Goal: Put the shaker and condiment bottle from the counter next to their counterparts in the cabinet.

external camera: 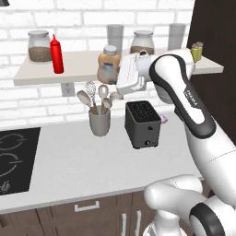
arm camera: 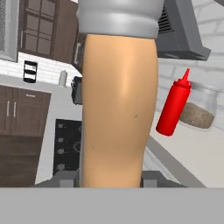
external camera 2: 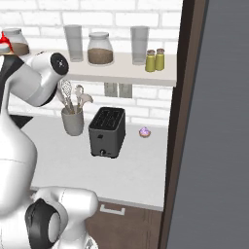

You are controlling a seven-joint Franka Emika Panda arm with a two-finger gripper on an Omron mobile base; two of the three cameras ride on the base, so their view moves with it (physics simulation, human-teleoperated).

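While jaws (external camera: 115,78) grip squat orange-tan condiment bottle (external camera: 109,65) by its body, you hold it upright at pale beige shelf board (external camera: 34,73), well right of tall red squeeze bottle (external camera: 56,54): its counterpart; olive-yellow shakers (external camera 2: 155,60) already paired.

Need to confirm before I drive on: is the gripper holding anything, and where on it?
Yes. The gripper is shut on the condiment bottle, gripping its orange body below the pale cap, level with the shelf.
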